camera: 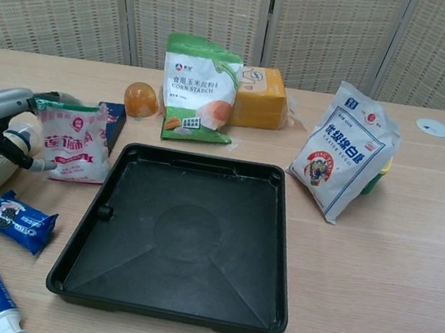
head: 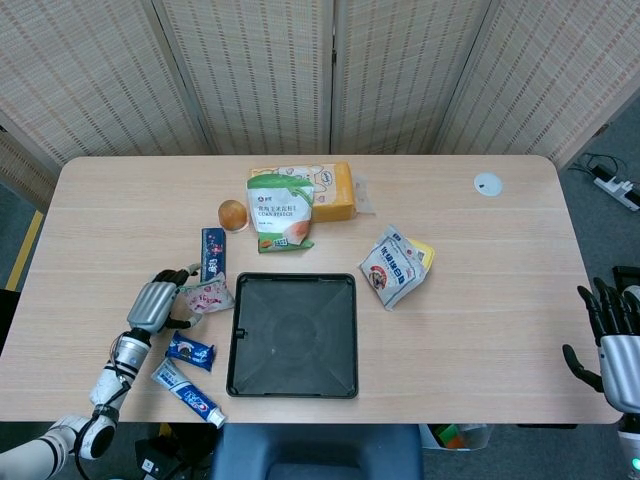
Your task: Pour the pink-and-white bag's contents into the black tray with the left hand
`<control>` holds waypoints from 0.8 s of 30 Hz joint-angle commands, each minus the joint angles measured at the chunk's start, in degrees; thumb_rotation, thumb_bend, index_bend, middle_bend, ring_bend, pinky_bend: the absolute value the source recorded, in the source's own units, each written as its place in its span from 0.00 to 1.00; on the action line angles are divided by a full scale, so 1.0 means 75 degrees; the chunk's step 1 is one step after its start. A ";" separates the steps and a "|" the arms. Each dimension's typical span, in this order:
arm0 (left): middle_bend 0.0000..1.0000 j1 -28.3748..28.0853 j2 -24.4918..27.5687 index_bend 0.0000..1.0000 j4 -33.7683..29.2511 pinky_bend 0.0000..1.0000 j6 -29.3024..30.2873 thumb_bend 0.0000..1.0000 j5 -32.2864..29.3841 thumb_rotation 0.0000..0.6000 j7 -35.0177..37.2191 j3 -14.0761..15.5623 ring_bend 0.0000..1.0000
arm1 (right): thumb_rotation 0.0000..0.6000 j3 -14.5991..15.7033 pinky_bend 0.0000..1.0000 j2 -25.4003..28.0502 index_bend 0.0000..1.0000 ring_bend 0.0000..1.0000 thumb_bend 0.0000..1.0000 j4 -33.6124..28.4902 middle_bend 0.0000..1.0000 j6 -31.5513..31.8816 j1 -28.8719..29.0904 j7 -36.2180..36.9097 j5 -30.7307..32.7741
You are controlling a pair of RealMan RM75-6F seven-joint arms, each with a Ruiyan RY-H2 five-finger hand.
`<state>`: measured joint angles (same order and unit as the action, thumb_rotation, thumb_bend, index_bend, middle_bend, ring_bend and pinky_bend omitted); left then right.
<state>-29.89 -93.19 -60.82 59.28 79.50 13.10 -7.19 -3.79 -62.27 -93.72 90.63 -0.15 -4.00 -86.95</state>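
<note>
Silver-backed left robot hand (head: 153,304) with black fingers, ribbed wrist
</note>
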 commanded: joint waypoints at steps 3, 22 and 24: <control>0.28 0.0018 -0.0116 0.18 0.0252 0.19 -0.0064 0.27 -0.0053 1.00 0.0158 0.0051 0.27 | 1.00 0.0002 0.00 0.0003 0.00 0.02 0.37 -0.0006 0.00 0.0002 -0.0011 -0.0009 0.0006; 0.38 -0.0210 -0.1096 0.31 0.1559 0.19 0.0116 0.27 0.0247 1.00 0.0729 0.0148 0.34 | 1.00 -0.0008 0.00 0.0029 0.00 0.02 0.37 -0.0011 0.00 0.0089 -0.0125 0.0015 0.0079; 0.39 -0.0219 -0.1185 0.32 0.1675 0.19 0.0162 0.27 0.0269 1.00 0.0822 0.0146 0.35 | 1.00 -0.0010 0.00 0.0033 0.00 0.02 0.37 -0.0019 0.00 0.0092 -0.0132 0.0011 0.0084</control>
<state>-31.44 -101.65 -48.69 60.21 81.34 18.83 -6.11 -3.86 -62.02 -93.87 91.32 -1.15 -3.92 -86.32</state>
